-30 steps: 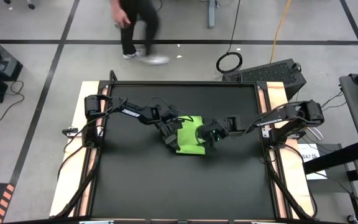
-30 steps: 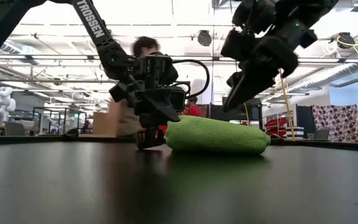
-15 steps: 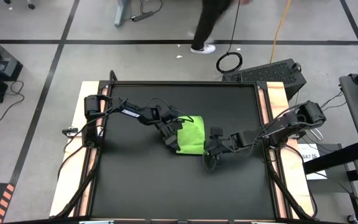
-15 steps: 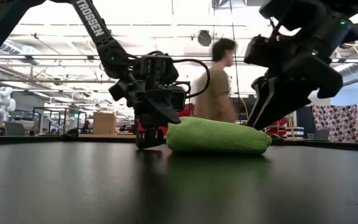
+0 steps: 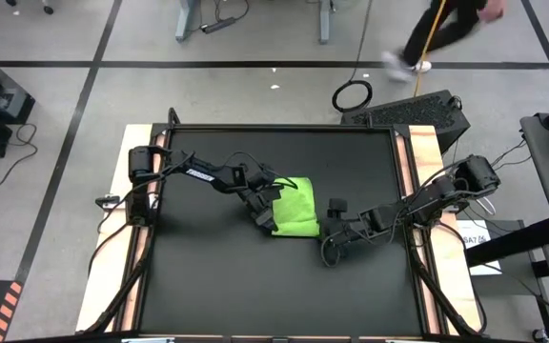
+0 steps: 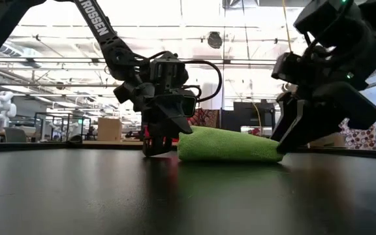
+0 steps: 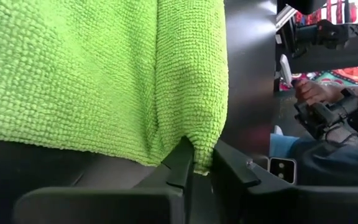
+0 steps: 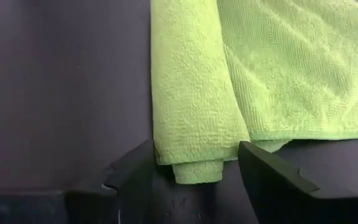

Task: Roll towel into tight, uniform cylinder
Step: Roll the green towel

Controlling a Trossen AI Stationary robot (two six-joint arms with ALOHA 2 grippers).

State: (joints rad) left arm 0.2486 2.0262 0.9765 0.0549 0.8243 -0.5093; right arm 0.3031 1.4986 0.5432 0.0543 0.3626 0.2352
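Robotics lab or test hall, large and open. Grey floor [image 5: 55, 95] marked off by dark tape lines into bays. Black-topped work table [image 5: 217, 276] with wooden side rails, cabling along its edges. High ceiling with exposed trusses and ducting [image 6: 44, 46], bright overhead lighting. A white humanoid robot figure [image 6: 4, 104] stands far off in the low view. A person [image 5: 446, 29] walks past beyond the table. Cardboard box [image 6: 109, 128] in the background.
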